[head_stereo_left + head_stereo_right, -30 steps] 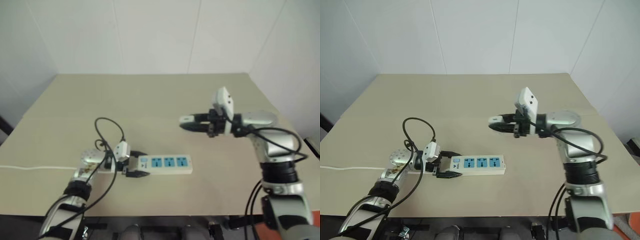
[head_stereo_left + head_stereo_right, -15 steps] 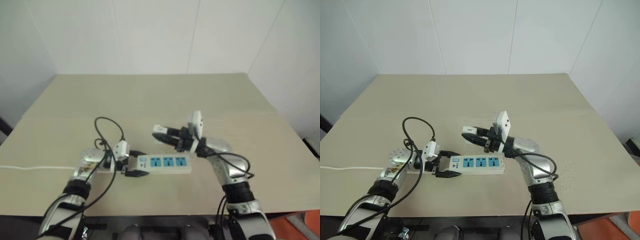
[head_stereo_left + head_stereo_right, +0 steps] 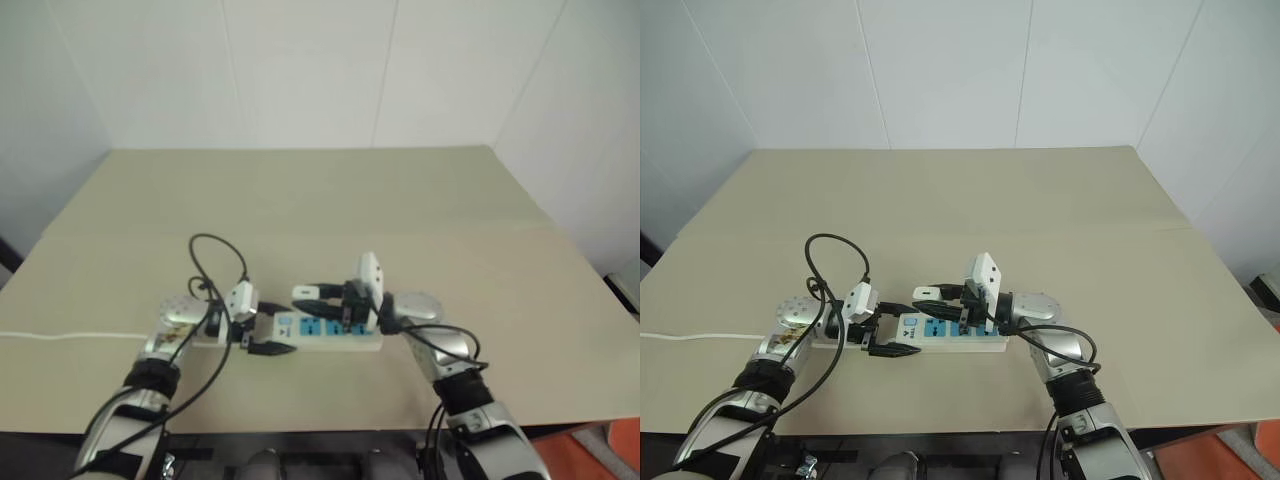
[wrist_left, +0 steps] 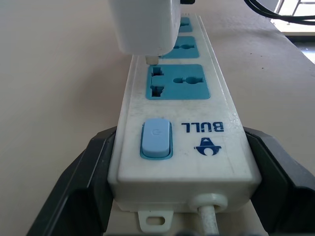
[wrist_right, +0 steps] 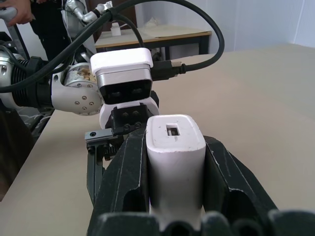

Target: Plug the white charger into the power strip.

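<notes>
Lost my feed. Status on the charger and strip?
Left gripper braces long white power strip. Right gripper shut on small white blocky charger, prong just above first blue socket. Not yet inserted, nothing blocking.

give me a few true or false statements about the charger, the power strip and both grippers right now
1. The right gripper is shut on the white charger. True.
2. The charger is fully seated in a socket. False: in the left wrist view its prong tip hangs just above the socket nearest the switch, not yet in.
3. The left gripper has a black finger on each side of the power strip at its switch end. True.
4. The power strip has five red sockets. False: three blue sockets in a row.
5. The strip's cord leaves from the end far from the left gripper. False: the cord exits at the switch end, between the left fingers.
</notes>
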